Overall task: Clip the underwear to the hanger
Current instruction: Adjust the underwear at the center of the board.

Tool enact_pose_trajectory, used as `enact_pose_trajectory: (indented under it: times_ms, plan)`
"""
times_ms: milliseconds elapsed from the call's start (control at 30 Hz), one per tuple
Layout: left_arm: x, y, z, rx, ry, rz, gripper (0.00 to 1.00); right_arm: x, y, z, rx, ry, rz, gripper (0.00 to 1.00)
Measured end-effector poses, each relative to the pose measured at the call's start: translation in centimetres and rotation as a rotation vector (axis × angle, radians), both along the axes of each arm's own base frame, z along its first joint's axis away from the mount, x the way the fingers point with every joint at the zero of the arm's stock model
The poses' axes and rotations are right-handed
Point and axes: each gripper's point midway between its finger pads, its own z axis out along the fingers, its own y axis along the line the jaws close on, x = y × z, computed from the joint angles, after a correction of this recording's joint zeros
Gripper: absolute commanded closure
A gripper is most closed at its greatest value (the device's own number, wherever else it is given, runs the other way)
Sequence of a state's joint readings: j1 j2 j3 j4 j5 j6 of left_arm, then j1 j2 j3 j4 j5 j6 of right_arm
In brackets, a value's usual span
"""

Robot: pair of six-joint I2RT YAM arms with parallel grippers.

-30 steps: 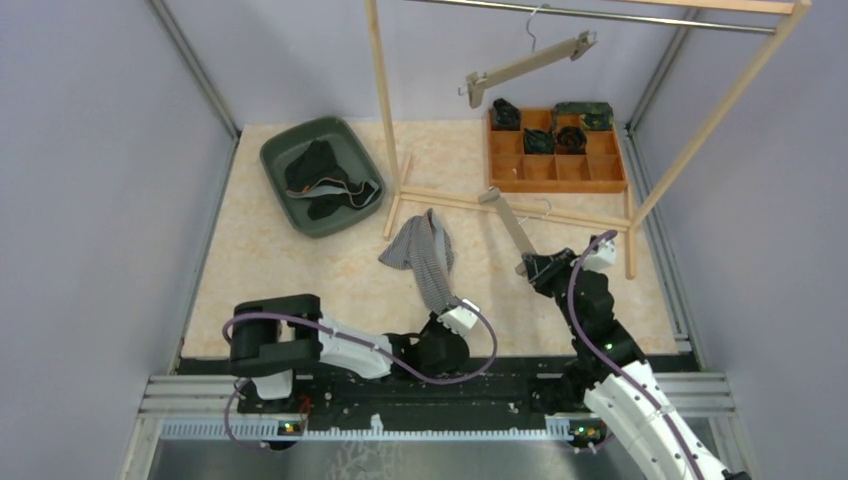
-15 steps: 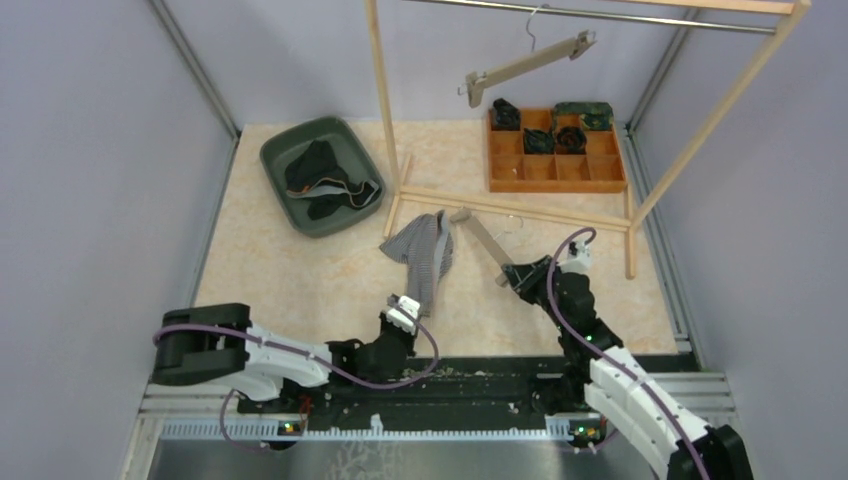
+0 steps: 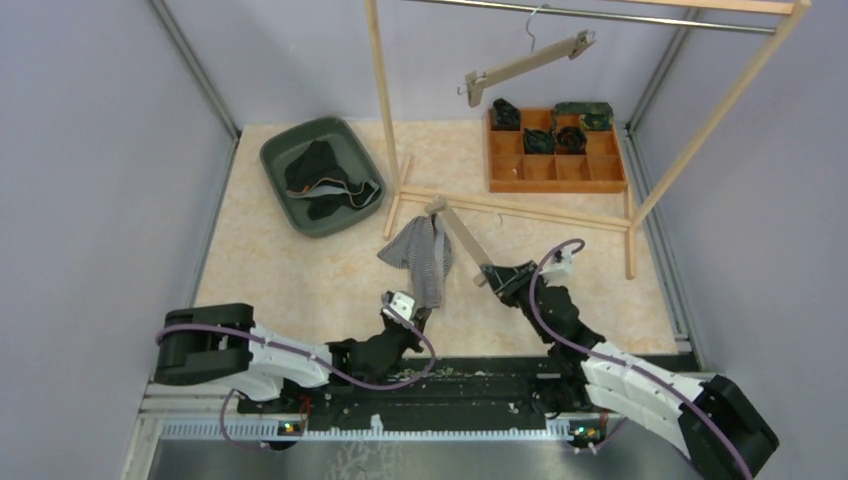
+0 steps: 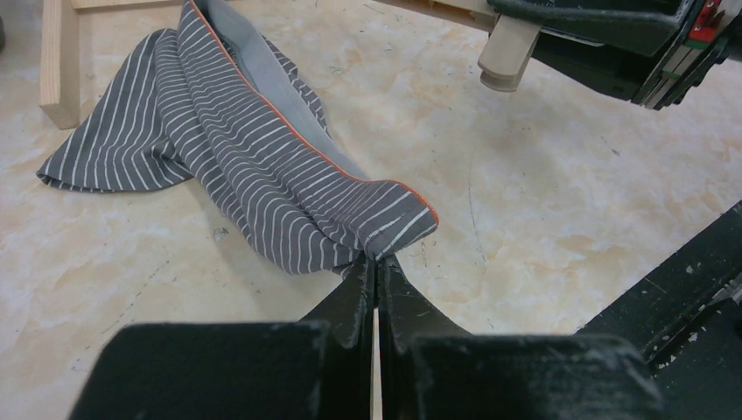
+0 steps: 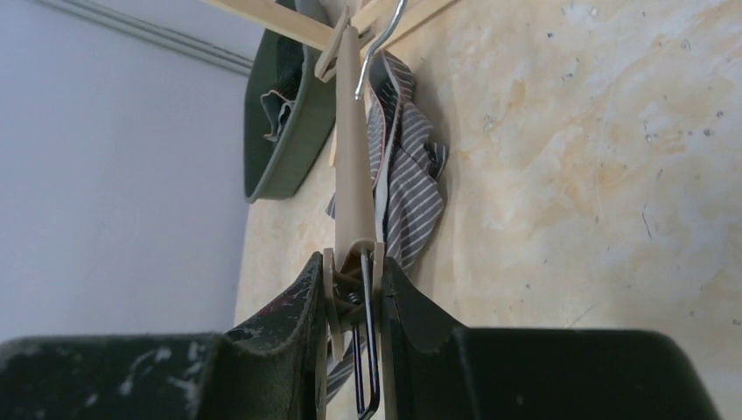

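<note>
Pinching a hem of the striped underwear (image 4: 254, 166) in my left gripper (image 4: 376, 264), jaws fully closed; cloth lies mid-worktop, toward the near edge. Right gripper (image 5: 353, 273) clamped on one end of the hanger (image 5: 354, 166), just beside the cloth.

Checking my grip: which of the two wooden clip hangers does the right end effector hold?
The low beige wooden hanger beside the grey striped underwear, clamped at one end; the other hanger hangs from the metal rail.

The underwear (image 3: 420, 255) lies on the table (image 3: 300, 270), just left of the hanger (image 3: 458, 240).
</note>
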State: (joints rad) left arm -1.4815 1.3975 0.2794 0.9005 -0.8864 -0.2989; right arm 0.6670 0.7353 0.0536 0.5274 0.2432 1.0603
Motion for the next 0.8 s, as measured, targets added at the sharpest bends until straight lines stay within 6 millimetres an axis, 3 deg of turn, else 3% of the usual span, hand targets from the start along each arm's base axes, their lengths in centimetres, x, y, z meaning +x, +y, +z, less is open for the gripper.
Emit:
enact_pose_trajectory:
  times_ms: [367, 800]
  plan:
    - [0.0, -0.2, 0.2, -0.007, -0.004, 0.000, 1.00, -0.9, 1.4, 0.2, 0.061, -0.013, -0.069, 1.00]
    - [-0.1, -0.3, 1.7, -0.016, -0.046, -0.037, 1.00, -0.9, 2.8, -1.4, 0.106, 0.054, -0.063, 1.00]
